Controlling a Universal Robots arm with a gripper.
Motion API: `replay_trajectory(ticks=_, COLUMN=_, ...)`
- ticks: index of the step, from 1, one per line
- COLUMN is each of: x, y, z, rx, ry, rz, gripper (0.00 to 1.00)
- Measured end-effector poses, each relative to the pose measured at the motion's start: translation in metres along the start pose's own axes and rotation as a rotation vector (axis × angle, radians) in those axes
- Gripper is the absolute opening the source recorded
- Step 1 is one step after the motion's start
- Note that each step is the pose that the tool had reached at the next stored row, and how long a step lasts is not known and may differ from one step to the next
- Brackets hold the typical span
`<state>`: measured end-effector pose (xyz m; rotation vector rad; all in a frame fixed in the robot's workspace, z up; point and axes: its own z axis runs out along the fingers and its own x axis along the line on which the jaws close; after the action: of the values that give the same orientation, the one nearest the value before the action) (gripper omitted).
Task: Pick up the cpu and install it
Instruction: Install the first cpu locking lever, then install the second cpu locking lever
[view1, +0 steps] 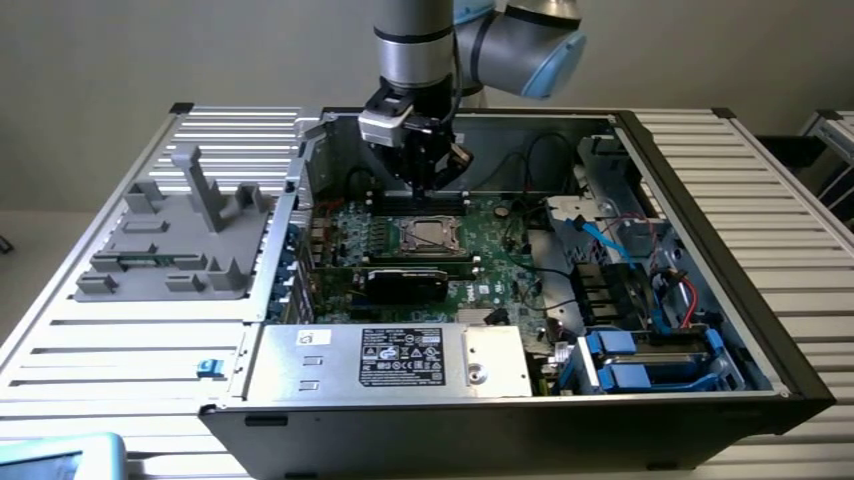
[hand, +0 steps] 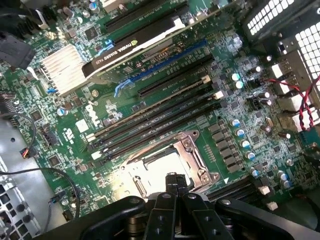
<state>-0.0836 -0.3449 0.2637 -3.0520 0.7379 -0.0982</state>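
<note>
Fingers (hand: 155, 220) of the hand (view1: 422, 190) are pressed together, gripping nothing that can be made out. In the wrist view their tips sit just above the edge of the socket (hand: 167, 167). That socket, framed by its metal bracket, is on the green motherboard (view1: 501, 265) inside the open computer case (view1: 694, 300); whether the cpu already sits in it cannot be told. The arm (view1: 414, 40) hangs straight down, the hand pointing downward just behind the socket. The graphics card (view1: 407, 280) sits near the socket's front side.

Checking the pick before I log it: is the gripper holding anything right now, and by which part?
Nothing visibly held. The gripper is shut, its fingertips together just above the motherboard's CPU socket; no chip shows between them. Whether the cpu already sits in the socket cannot be told.
</note>
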Motion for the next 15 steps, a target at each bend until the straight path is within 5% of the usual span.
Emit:
replay_trajectory(ticks=9, x=0.0002, y=0.0000, z=-0.0041, rx=-0.0052, ry=-0.0129, rz=-0.081, gripper=0.11)
replay_trajectory(ticks=15, x=0.0002, y=-0.0001, z=-0.0042, rx=-0.0054, ry=-0.0130, rz=-0.081, gripper=0.11)
